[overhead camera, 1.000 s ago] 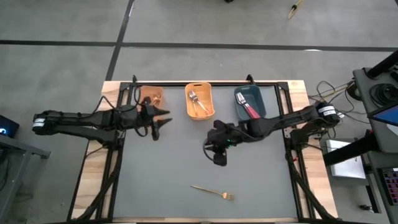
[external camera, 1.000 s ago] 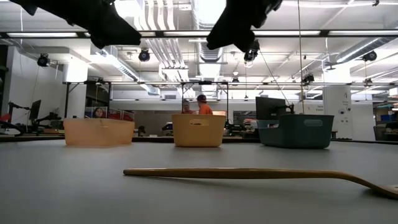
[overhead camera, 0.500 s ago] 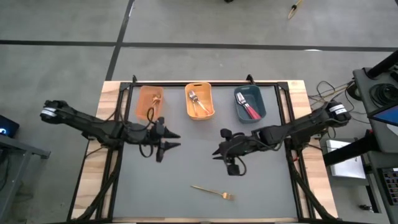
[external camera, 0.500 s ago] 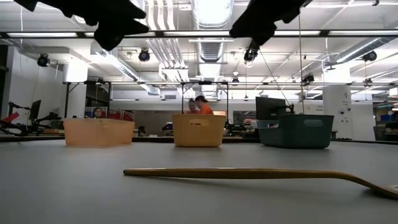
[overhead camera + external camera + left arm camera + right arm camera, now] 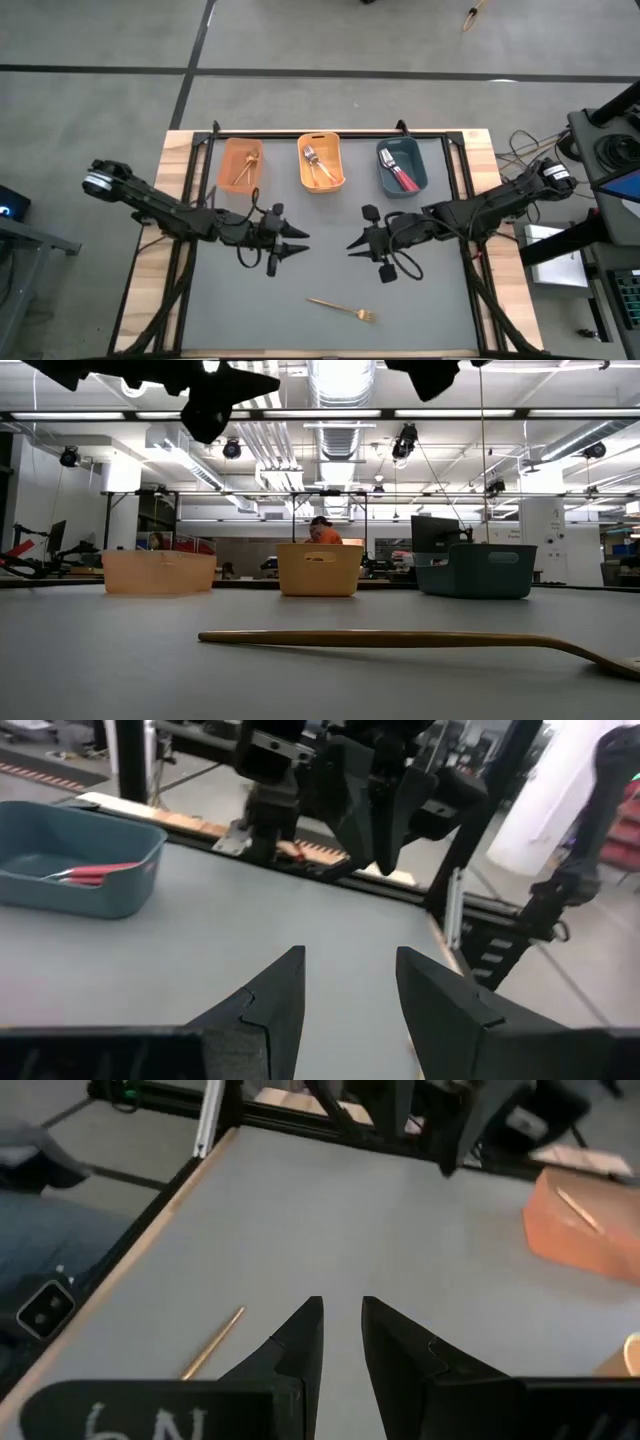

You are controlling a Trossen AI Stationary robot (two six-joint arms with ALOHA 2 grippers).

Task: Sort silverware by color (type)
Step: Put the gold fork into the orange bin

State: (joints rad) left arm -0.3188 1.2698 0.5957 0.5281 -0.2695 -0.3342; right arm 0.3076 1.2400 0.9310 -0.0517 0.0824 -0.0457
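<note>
I log one gold fork (image 5: pixel 343 307) lying loose on the table's (image 5: pixel 300 330) near side. Left gripper (image 5: pixel 297 241): fingers parted, empty. Right gripper (image 5: pixel 352 245): narrow gap, empty, both facing mid-table.

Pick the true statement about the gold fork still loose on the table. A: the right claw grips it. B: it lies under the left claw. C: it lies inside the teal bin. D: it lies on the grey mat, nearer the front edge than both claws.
D: the gold fork lies flat on the grey mat, untouched, in front of the left claw and right claw, which hang above mid-table.
</note>
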